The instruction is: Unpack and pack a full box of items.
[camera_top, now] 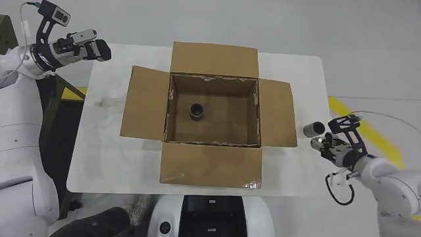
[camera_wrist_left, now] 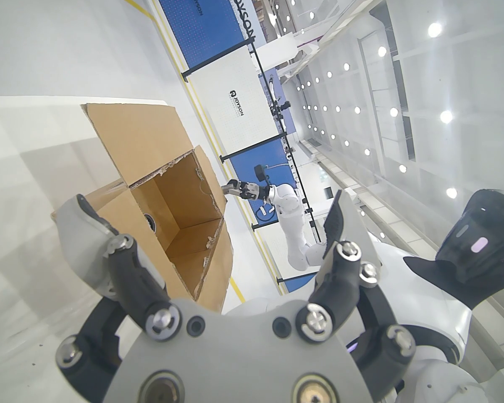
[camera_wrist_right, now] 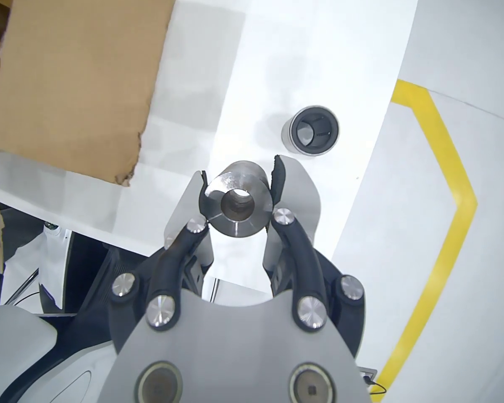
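Box (camera_top: 214, 59) sits mid-surface (camera_top: 105, 145), all four flaps folded out flat. On its floor, toward the left wall, one metal cylinder (camera_top: 197, 111) stands on end, bore up. The right gripper (camera_wrist_right: 239, 174) hangs over the surface's right edge, just past the right flap, with its jaws closed on a second cylinder (camera_wrist_right: 238, 207). That piece's long axis runs along the fingers, so its bore looks straight back at the wrist. In the top view this gripper (camera_top: 325, 143) points toward the box. A third cylinder (camera_wrist_right: 311, 136) rests on the surface just beside the held one, apart from it. It appears to stand on end with its open end showing. The left gripper (camera_top: 102, 49) hangs off the far left corner, well apart from the box, jaws spread wide and holding nothing.
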